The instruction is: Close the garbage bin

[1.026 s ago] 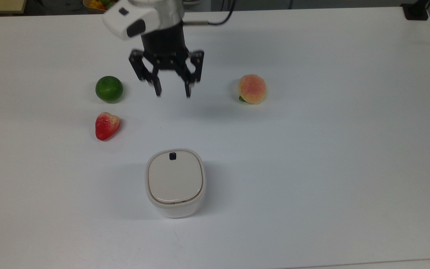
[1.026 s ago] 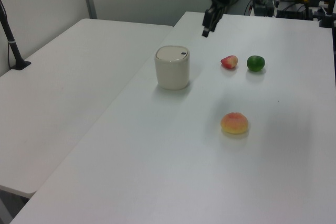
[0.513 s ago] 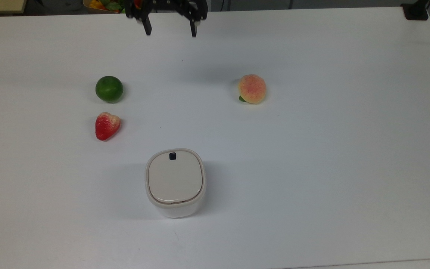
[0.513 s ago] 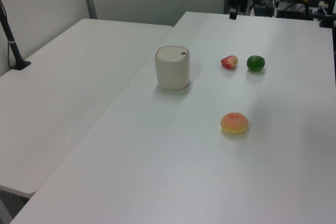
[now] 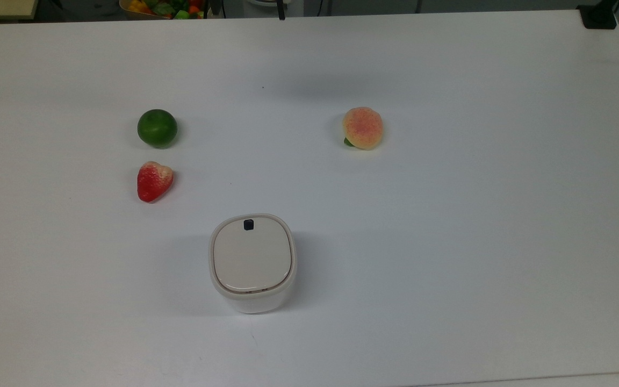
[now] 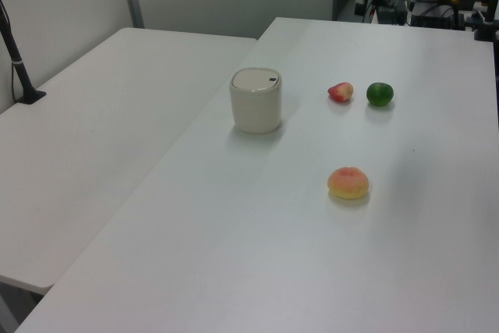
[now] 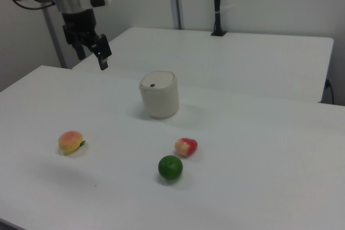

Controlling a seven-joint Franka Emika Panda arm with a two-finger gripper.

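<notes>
The garbage bin [image 5: 252, 263] is small, white and rounded-square, standing on the white table [image 5: 449, 215]. Its beige lid [image 5: 252, 255] lies flat on the rim, with the black button [image 5: 249, 224] at the edge nearest the fruit. In the left view the garbage bin [image 6: 256, 103] shows the lid level on top, and the garbage bin [image 7: 159, 95] in the right view shows the same. My gripper [image 7: 102, 57] hangs high in the air to the right view's left of the bin, well clear of it. It holds nothing, and its two fingertips stand far apart at the top view's upper edge.
A green lime [image 5: 157, 128] and a red strawberry [image 5: 154, 181] lie to the top view's left of the bin, with a peach [image 5: 362, 128] further up on the right. A bowl of coloured items [image 5: 159, 6] sits beyond the table's far edge. A second table [image 6: 93, 115] adjoins.
My gripper has pulled up and away from the table's middle toward the top view's upper edge, still open. The bin, its lid and the fruit have not moved.
</notes>
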